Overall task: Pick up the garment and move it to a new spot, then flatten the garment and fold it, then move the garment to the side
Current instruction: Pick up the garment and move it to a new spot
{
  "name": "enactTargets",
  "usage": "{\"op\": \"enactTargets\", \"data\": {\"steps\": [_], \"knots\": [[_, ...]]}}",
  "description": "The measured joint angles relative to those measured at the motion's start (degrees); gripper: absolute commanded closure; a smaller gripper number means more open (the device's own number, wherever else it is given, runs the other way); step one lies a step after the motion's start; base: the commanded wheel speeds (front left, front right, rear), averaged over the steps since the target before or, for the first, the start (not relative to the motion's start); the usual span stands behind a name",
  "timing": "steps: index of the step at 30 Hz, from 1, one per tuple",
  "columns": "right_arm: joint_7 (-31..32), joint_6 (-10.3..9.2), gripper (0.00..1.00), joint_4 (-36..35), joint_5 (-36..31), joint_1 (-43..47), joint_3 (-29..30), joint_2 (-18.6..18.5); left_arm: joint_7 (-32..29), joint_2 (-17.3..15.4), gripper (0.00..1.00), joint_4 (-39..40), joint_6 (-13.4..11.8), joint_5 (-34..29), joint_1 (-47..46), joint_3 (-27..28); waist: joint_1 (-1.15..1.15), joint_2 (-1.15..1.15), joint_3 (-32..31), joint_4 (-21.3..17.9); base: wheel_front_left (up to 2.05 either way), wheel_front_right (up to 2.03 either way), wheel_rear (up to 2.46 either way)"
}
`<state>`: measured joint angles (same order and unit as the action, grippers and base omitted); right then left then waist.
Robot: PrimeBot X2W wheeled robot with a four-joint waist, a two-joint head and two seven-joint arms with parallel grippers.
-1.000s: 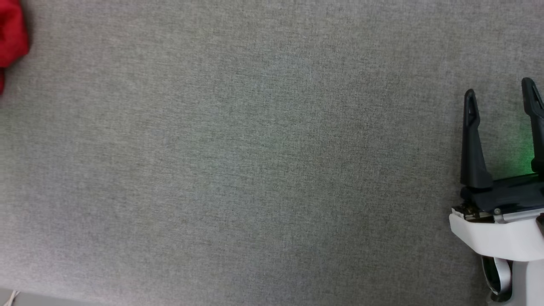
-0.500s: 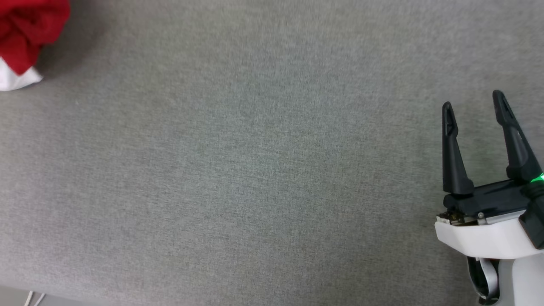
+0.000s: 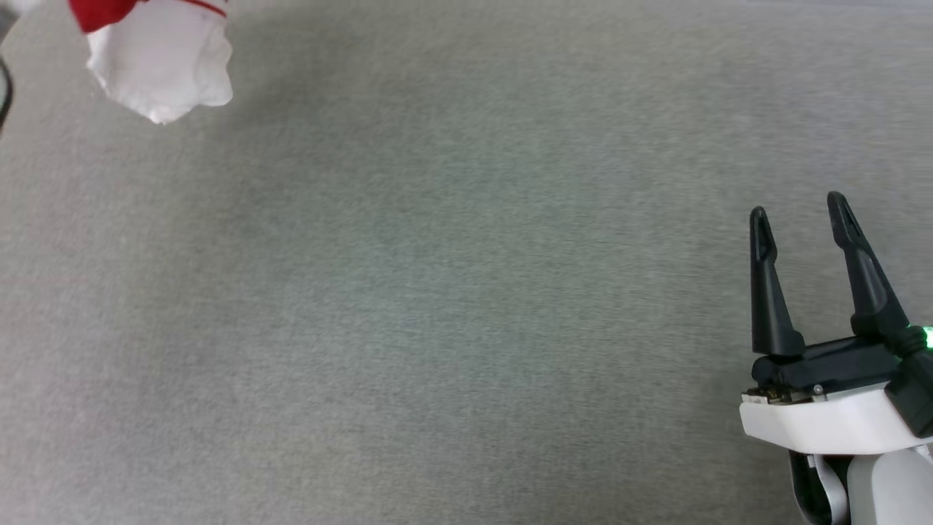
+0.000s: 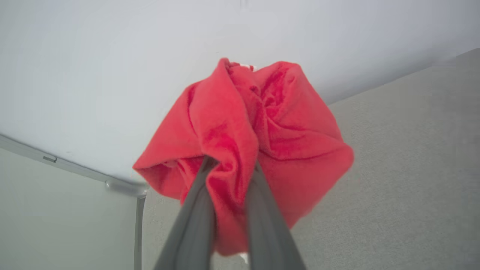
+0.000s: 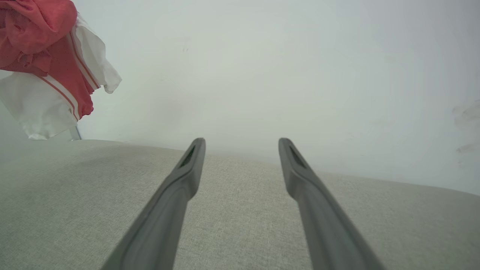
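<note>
The left gripper point(image 4: 232, 165) is pinched tight on a fold of the garment point(image 4: 285, 123), its two dark fingers point(image 4: 195, 217) pressed into the red cloth with only the bunched fabric between them; the jersey balloons out from the grip in a crumpled red mass. Seen from the right wrist, the garment point(image 5: 41, 75) hangs at the upper left, red on top with white sleeves and red-and-white striped trim drooping below; whether its lowest white edge touches anything I cannot tell. From the head, the garment point(image 3: 160, 65) sits at the top left corner, mostly a white sleeve with a sliver of red above, and a soft shadow lies on the cloth beside it.

The right gripper point(image 3: 797, 208) is well apart from it at the lower right, fingers spread wide and holding nothing; a green light point(image 3: 927, 337) glows at its base. In its own wrist view the right gripper point(image 5: 242, 141) points low across the surface toward the wall.

The surface point(image 3: 437, 292) is a flat grey woven fabric, even in tone and fine in weave; it runs back to a pale, plain wall point(image 5: 262, 67), faintly scuffed at the right point(image 5: 465, 112). In the left wrist view a thin grey rail point(image 4: 75, 167) crosses the wall point(image 4: 93, 75) and meets an upright post point(image 4: 138, 232) at the surface's edge point(image 4: 393, 168).
</note>
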<state>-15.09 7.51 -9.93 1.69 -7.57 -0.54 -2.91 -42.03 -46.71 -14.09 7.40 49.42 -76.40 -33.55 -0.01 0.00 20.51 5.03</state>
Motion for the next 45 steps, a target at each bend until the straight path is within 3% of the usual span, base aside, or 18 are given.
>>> {"op": "enactTargets", "data": {"steps": [13,26,38,45], "knots": [[0.0,0.00,0.00,1.6,2.7,1.9,-0.2,0.0,-0.4,5.7,1.00,9.5,0.0,0.2,-1.8,-7.5,0.00,0.00,-4.4,-8.2,0.00,0.00,0.00],[0.0,0.00,0.00,3.4,3.3,3.0,0.1,0.0,4.0,11.4,1.00,12.4,0.0,1.3,6.6,-18.6,0.00,0.00,-6.1,-15.1,0.00,0.00,0.00],[0.0,0.00,0.00,4.8,3.2,3.2,1.5,0.0,13.2,17.9,1.00,8.0,0.0,4.4,25.4,-32.4,0.01,0.00,-5.8,-15.9,0.00,0.00,0.00],[0.0,0.00,0.00,5.4,2.8,3.5,1.8,0.0,15.6,20.7,1.00,3.1,0.0,3.2,34.3,-37.5,0.00,0.00,-6.2,-14.9,0.00,0.00,0.00]]}}
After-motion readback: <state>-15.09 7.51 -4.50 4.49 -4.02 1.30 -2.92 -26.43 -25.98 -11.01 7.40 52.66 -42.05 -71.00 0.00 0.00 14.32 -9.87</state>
